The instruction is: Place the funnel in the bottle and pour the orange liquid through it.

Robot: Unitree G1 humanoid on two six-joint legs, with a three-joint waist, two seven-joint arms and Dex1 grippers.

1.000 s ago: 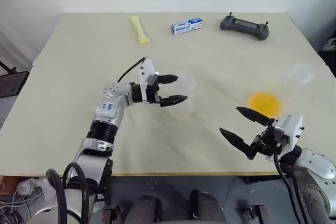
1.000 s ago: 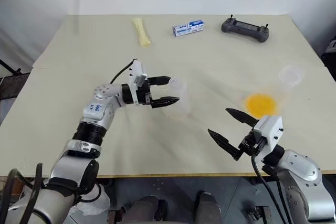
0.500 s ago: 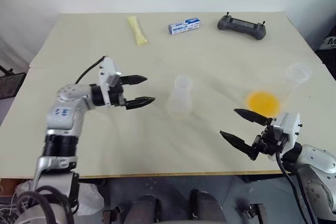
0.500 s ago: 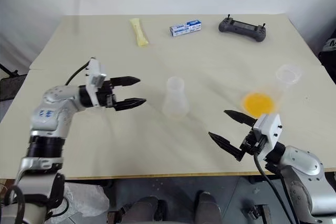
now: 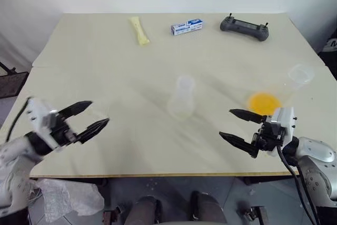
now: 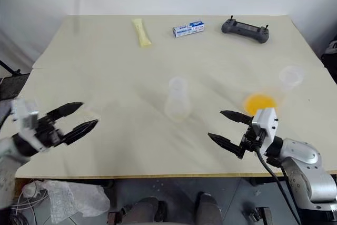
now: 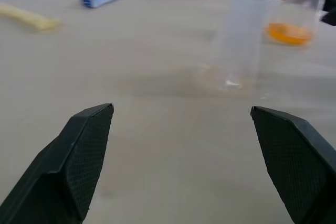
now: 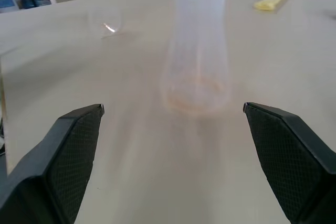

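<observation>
The bottle (image 5: 181, 98), a clear flask with a narrow neck, stands upright mid-table; it also shows as the bottle (image 8: 199, 51). The orange liquid (image 5: 264, 101) sits in the base of a wider clear flask (image 5: 300, 75) to its right. The funnel (image 8: 107, 23), small and transparent, lies on the table between the bottle and my left gripper. My left gripper (image 5: 99, 112) hovers open and empty near the front left edge, pointing toward the bottle. My right gripper (image 5: 225, 123) is open and empty just in front of the orange flask.
A dark remote controller (image 5: 245, 26), a blue-and-white box (image 5: 187, 26) and a yellow packet (image 5: 139, 30) lie along the far side of the table (image 5: 131, 151). A seam runs across the tabletop at the left.
My left gripper, whose open fingers stood around the bottle, has drawn back to the left and toward the front edge. The bottle stays standing. The right gripper has hardly moved.
</observation>
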